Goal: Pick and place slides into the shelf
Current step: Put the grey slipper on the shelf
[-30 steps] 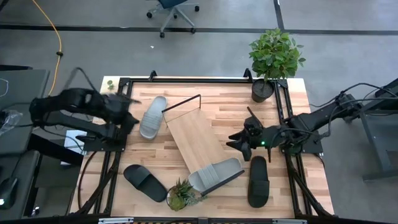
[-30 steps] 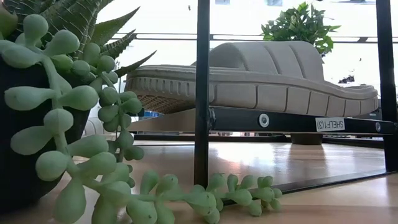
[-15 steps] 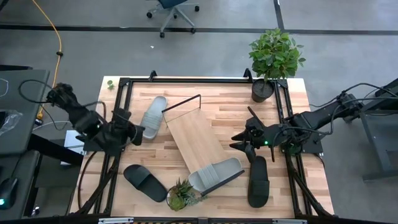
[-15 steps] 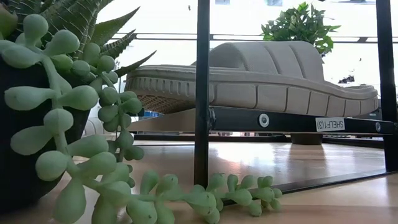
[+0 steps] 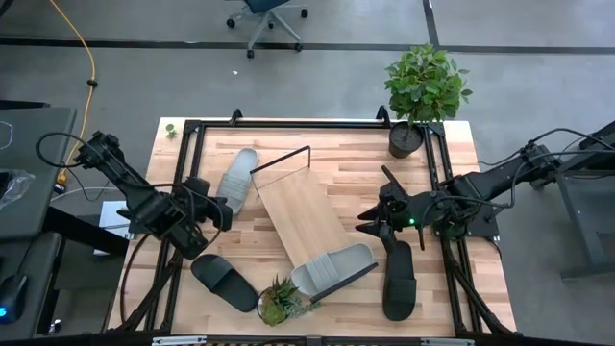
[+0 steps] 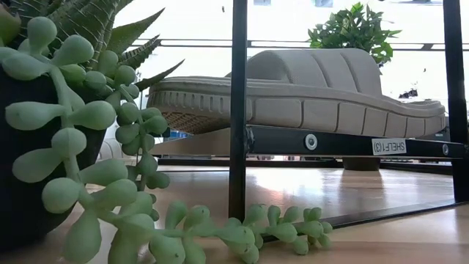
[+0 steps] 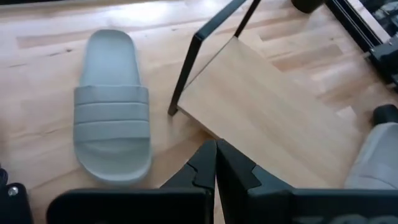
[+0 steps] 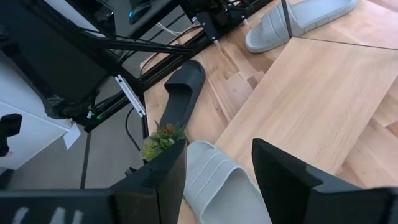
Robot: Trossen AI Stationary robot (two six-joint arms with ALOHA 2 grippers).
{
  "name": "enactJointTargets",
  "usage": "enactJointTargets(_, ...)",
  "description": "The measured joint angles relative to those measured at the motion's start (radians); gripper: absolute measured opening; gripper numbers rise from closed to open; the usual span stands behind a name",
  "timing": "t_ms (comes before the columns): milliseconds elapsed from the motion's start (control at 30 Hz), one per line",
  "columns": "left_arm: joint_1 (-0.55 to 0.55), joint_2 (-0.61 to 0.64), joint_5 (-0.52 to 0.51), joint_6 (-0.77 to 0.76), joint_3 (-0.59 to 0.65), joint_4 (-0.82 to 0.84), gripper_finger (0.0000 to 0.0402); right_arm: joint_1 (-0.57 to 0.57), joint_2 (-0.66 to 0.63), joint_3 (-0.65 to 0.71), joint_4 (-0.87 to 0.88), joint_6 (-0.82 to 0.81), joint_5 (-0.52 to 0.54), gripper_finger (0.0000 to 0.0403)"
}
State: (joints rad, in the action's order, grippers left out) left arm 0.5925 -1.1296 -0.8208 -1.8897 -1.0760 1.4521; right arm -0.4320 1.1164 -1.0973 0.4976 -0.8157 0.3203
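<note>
Your shelf [image 5: 306,213] lies diagonally mid-table carrying 1 grey slide [image 5: 333,268] at its near end; another grey slide [image 5: 235,180] rests just left of it, and 2 black slides [image 5: 223,282] [image 5: 399,279] sit near-left and near-right. Your left gripper [image 5: 217,210], fingers clenched and empty, hovers by the far grey slide, while your right gripper [image 5: 370,222], fingers spread and empty, hangs above the shelf's right edge.

Four slides and a shelf on the table.
One grey slide [image 5: 332,269] lies on the slanted wood shelf [image 5: 303,216]; other grey [image 5: 236,181] beside it; blacks [image 5: 224,282] [image 5: 399,280] on either side.
</note>
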Motion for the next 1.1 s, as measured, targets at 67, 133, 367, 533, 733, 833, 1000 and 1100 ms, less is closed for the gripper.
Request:
enactJointTargets(67,-0.007,-0.002,-0.011,0.005,0.000,0.001,0.0001,0.000,0.000,0.000,0.000,-0.014,0.000,0.0172)
enactJointTargets(133,-0.011,-0.002,-0.014,0.005,0.000,0.011,0.0001,0.000,0.000,0.000,0.000,-0.017,-0.008,0.0172)
enactJointTargets(367,-0.011,-0.001,-0.041,0.007,0.004,0.045,0.0001,0.000,0.000,0.000,0.000,-0.022,-0.017,0.0172)
enactJointTargets(533,-0.011,-0.001,-0.053,0.004,0.039,0.041,0.0001,0.000,0.000,0.000,0.000,-0.022,-0.011,0.0172)
enactJointTargets(733,-0.011,-0.002,-0.094,0.020,0.074,0.043,0.0001,0.000,0.000,0.000,0.000,-0.031,-0.007,0.0172)
enactJointTargets(833,-0.011,-0.002,-0.081,0.021,0.083,0.046,0.0001,0.000,0.000,0.000,0.004,-0.040,-0.007,0.0172)
enactJointTargets(1000,-0.011,-0.008,-0.079,-0.118,0.112,0.049,0.0001,0.000,0.000,0.000,0.010,-0.037,-0.008,0.0172)
enactJointTargets(1100,-0.011,-0.007,-0.071,-0.253,0.151,0.060,0.0001,0.000,0.000,0.000,0.012,-0.029,-0.008,0.0172)
